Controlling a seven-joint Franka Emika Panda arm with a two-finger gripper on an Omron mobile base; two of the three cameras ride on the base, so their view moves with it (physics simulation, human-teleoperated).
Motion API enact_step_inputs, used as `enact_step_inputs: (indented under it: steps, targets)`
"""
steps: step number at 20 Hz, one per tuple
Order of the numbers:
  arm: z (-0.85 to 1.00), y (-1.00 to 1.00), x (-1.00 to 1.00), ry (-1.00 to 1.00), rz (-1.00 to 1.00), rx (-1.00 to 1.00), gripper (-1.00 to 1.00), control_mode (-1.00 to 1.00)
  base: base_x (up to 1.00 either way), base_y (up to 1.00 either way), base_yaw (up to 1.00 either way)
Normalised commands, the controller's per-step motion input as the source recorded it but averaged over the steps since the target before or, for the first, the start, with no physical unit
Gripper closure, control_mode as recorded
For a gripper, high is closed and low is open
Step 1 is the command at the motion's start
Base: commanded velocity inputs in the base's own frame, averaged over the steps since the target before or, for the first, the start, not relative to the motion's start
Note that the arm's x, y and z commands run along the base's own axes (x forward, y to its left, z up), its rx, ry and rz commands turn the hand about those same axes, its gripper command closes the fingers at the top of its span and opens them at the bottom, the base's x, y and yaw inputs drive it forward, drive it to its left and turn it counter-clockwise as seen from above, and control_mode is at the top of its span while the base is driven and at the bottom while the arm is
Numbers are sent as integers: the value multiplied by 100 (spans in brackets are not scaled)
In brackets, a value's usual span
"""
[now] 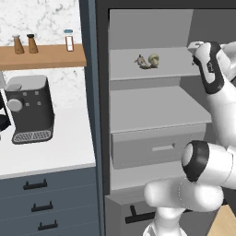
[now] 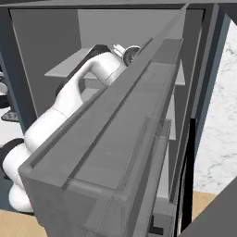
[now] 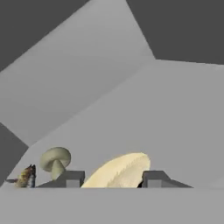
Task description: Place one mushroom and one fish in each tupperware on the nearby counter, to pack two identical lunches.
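While a mushroom (image 3: 56, 161) stands further left on the fridge shelf (image 3: 175, 113), the gripper (image 3: 113, 179) closes narrowly around a pale mushroom cap (image 3: 120, 171); pickup step; next, lift clear and carry toward the counter (image 1: 46, 152).

Between my two dark grey fingertips (image 3: 72, 178) sits a pale cream, faintly ribbed mushroom cap (image 3: 120, 170). Beside it stands a small beige-olive mushroom (image 3: 55, 161), and a mottled brown-and-yellow fish (image 3: 25, 176). The cabinet shelf (image 1: 156, 108) is flat grey. The countertop (image 1: 46, 152) is plain white, over blue-grey drawers (image 1: 46, 203) with black handles; the coffee machine (image 1: 30, 108) is dark charcoal.
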Motion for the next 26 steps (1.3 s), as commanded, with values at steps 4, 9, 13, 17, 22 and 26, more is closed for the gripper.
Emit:
enact_step_inputs:
  steps: [4, 9, 13, 17, 22, 26]
  targets:
    - [58, 39, -100, -20, 0, 16, 100, -100, 0, 0, 0]
    - [42, 20, -100, 1, 0, -4, 100, -100, 0, 0, 0]
    - [-68, 22, -100, 16, 0, -33, 100, -100, 0, 0, 0]
    - [-100, 38, -100, 21, 5, -37, 100, -100, 0, 0, 0]
    - [-100, 71, -100, 36, 15, -47, 100, -100, 0, 0, 0]
    - [-25, 19, -25, 8, 5, -15, 100, 100, -75, 70, 27]
